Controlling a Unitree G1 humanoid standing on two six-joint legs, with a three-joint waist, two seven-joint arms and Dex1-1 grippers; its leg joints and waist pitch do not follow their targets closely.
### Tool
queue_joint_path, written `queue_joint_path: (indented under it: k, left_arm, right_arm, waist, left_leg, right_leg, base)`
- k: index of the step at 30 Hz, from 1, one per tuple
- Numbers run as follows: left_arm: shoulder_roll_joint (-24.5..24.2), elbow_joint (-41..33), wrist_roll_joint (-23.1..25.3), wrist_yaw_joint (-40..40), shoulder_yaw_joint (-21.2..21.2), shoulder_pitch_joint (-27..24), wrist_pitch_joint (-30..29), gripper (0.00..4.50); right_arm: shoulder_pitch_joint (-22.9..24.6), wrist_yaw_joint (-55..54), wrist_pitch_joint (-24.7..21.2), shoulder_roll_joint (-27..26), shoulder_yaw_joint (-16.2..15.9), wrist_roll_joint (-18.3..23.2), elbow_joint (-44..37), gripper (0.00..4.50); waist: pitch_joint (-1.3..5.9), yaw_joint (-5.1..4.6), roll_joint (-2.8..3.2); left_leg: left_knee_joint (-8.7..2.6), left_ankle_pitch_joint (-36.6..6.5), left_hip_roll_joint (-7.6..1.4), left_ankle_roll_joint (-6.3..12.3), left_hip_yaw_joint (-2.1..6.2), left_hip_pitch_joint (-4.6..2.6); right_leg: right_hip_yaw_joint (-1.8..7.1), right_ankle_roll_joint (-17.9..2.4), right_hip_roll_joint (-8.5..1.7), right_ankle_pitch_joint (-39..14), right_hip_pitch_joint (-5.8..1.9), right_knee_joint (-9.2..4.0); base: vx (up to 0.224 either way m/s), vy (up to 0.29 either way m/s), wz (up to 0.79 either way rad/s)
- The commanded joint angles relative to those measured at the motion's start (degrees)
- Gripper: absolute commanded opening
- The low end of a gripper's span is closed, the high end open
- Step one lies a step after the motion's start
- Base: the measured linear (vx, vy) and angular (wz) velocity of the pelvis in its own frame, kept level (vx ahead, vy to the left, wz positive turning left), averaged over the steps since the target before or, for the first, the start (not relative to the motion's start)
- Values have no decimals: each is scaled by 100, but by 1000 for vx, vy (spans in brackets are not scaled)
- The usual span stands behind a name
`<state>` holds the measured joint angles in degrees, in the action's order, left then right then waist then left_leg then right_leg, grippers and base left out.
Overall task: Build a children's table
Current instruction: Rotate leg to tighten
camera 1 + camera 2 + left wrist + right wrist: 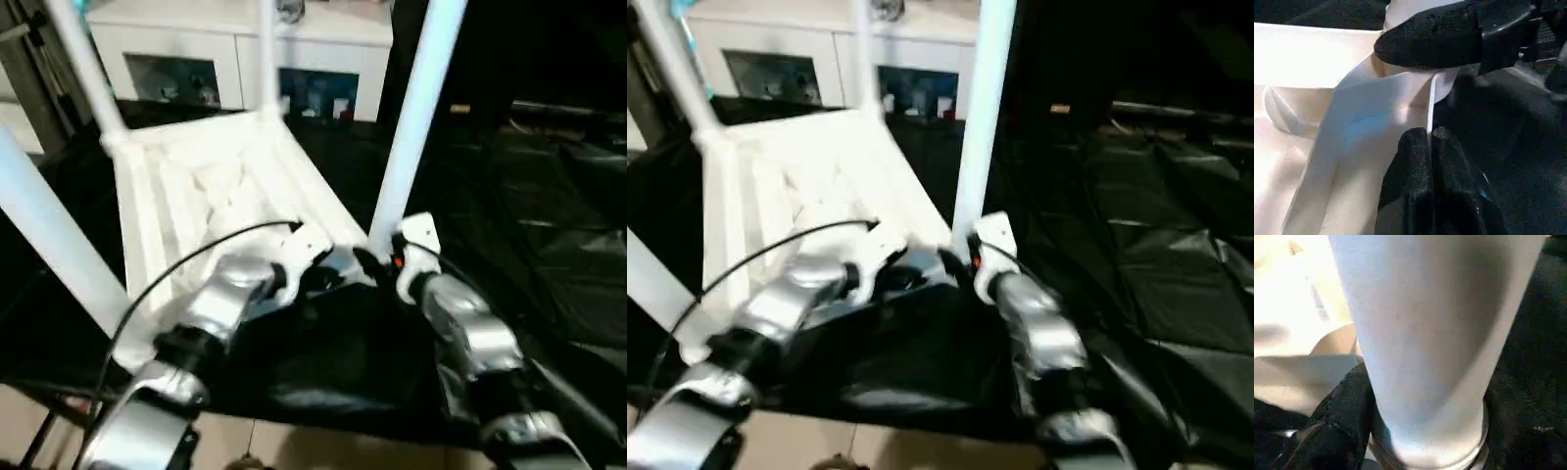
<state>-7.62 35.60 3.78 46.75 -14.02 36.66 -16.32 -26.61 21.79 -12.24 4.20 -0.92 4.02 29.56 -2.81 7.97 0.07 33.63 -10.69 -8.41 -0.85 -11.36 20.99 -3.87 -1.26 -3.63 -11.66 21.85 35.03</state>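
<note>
Forearms, silver, reach in from the near edge toward the near right corner of the top [211,191], which lies underside up on a black sheet [549,225] covering the worktop. The left pincer [312,257] sits at that corner; in the left wrist view its fingers [1420,196] stand close together with the thin white rim of the top between them, so it grips the top's edge. The right pincer [384,262] is just beside it, at the foot of the near right leg [416,113]. In the right wrist view this leg [1435,333] stands upright in its round socket, with one black finger [1347,401] touching its side; whether the right pincer is clamped on the leg I cannot tell.

Ribs show across the top's underside. Another leg [44,240] rises tilted at the near left corner, a third [86,64] at the far left corner, and a fourth [265,54] at the far right corner. Beyond the top stands a white cabinet [235,49] with glass doors.
</note>
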Motion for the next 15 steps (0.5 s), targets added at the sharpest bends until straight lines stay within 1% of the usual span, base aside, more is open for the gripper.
queue_joint_path:
  k: [1,2,4,5,6,7,8,9,10,11,12,13,14,15]
  left_arm:
    - [324,-61,-137,-265,-1,182,174,0]
    - [283,-96,-160,-107,-43,146,222,0]
    - [235,-135,-181,-7,-58,112,246,0]
    - [235,-135,-181,-7,-58,112,246,0]
    - [159,-202,-202,168,-104,61,292,0]
    - [89,-270,-222,319,-139,13,306,0]
    - [35,-318,-232,462,-162,-26,342,0]
    - [-17,-378,-256,607,-186,-68,392,0]
    - [-96,-472,-282,774,-215,-125,374,0]
    - [-203,-584,-312,1009,-264,-198,424,0]
    - [-286,-669,-347,1204,-306,-253,463,0]
    - [-346,-729,-373,1349,-338,-293,493,0]
    - [-512,-832,-375,1574,-406,-369,462,0]
    - [-581,-873,-389,1680,-427,-400,457,0]
  right_arm:
    - [125,677,-94,-446,-632,63,77,323]
    - [119,826,-138,-423,-644,104,11,337]
    - [124,938,-47,-332,-758,11,-18,347]
    - [124,938,-47,-332,-758,11,-18,360]
    - [155,1095,18,-233,-845,-12,-75,360]
    - [193,1293,67,-126,-921,-3,-148,376]
    - [223,1470,127,-39,-976,6,-198,376]
    - [257,1640,168,45,-1023,24,-262,376]
    - [305,1920,226,179,-1083,69,-361,376]
    - [359,2244,272,331,-1127,101,-476,376]
    - [392,2462,310,444,-1155,123,-552,376]
    - [412,2614,337,524,-1169,134,-601,376]
    - [457,3037,321,746,-1213,216,-754,376]
    - [470,3199,304,835,-1224,262,-822,376]
  waist:
    - [328,-3,-47]
    - [329,-1,-57]
    - [320,-3,-51]
    - [314,0,-49]
    - [313,2,-52]
    - [312,5,-64]
    - [309,3,-61]
    - [301,7,-71]
    - [304,6,-82]
    - [301,5,-76]
    - [297,11,-92]
    - [298,13,-89]
    - [292,11,-80]
    - [293,26,-82]
  left_leg:
    - [-434,-957,-553,86,287,-78]
    - [-426,-885,-554,158,280,-75]
    - [-429,-921,-558,198,280,-69]
    - [-433,-969,-563,188,282,-79]
    - [-441,-1044,-568,160,284,-88]
    - [-450,-1081,-579,145,295,-86]
    - [-450,-1093,-580,148,290,-83]
    - [-454,-1111,-580,158,291,-87]
    - [-453,-1106,-585,178,292,-79]
    - [-448,-1103,-583,194,289,-73]
    - [-443,-1108,-587,226,292,-67]
    - [-440,-1090,-584,248,282,-72]
    - [-446,-1088,-589,267,282,-73]
    - [-442,-1113,-596,276,277,-81]
  right_leg:
    - [385,-1099,-706,-791,-197,-427]
    - [379,-1135,-701,-659,-201,-416]
    - [376,-1155,-710,-721,-207,-427]
    - [376,-1150,-711,-813,-200,-438]
    - [376,-1137,-713,-972,-198,-452]
    - [369,-1103,-715,-1061,-211,-448]
    - [375,-1084,-711,-1071,-202,-450]
    - [381,-1065,-716,-1093,-199,-462]
    - [381,-1067,-718,-1076,-207,-448]
    - [381,-1074,-726,-1078,-210,-451]
    - [380,-1071,-728,-1108,-217,-452]
    - [381,-1065,-717,-1103,-208,-451]
    - [382,-1087,-708,-1111,-195,-452]
    - [378,-1107,-705,-1151,-192,-452]
  base:
    - [0,0,0]
    - [0,0,0]
    - [0,0,0]
    - [0,0,0]
    - [0,0,0]
    - [0,0,0]
    - [0,0,0]
    - [0,0,0]
    - [0,0,0]
    - [0,0,0]
    - [0,0,0]
    - [0,0,0]
    - [0,0,0]
    - [0,0,0]
